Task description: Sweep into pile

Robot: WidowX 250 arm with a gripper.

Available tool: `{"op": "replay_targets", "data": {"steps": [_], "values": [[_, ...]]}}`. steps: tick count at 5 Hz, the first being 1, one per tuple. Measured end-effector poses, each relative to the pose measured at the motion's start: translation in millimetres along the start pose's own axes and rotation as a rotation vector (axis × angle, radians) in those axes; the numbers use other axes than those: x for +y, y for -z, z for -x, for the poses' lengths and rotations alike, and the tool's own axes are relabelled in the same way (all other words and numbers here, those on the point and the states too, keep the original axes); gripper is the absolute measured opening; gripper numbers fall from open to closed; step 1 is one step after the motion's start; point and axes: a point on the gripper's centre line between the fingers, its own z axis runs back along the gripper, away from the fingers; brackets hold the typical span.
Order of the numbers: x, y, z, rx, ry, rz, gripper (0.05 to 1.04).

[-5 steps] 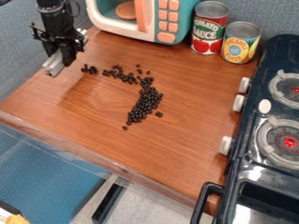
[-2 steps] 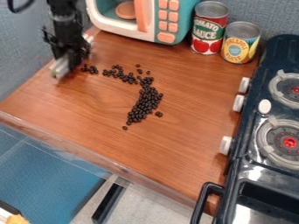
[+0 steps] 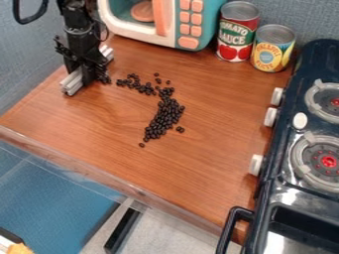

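Camera view: My black gripper [image 3: 84, 74] hangs upright at 10 o'clock, clamped on a slanted pale bar [image 3: 73, 83], beside dark beans [image 3: 165, 116] trailing to a thicker band near center. Beyond stand a toy microwave [image 3: 189, 43] at 12, red [image 3: 228, 42] and yellow [image 3: 268, 57] cans at 1, and a stove [image 3: 299, 101] at 3, bordering the counter [image 3: 212, 163].

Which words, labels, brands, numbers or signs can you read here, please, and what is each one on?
"TOMATO SAUCE", on the red-labelled can.
Probably "PINEAPPLE", arched on the yellow-labelled can; the word below it is too blurred to read with certainty.
Any smaller print on either can is too small to read.
I can read nothing on the toy microwave or the toy stove.
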Motion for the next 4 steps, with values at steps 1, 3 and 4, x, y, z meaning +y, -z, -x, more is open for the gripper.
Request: {"op": "replay_targets", "data": {"steps": [1, 3, 4], "values": [[-8, -1, -1, -0.002, 0.002, 0.041, 0.388], [-33, -5, -3, 0.008, 0.016, 0.111, 0.388], [-50, -9, -11, 0.009, 0.043, 0.125, 0.388]]}}
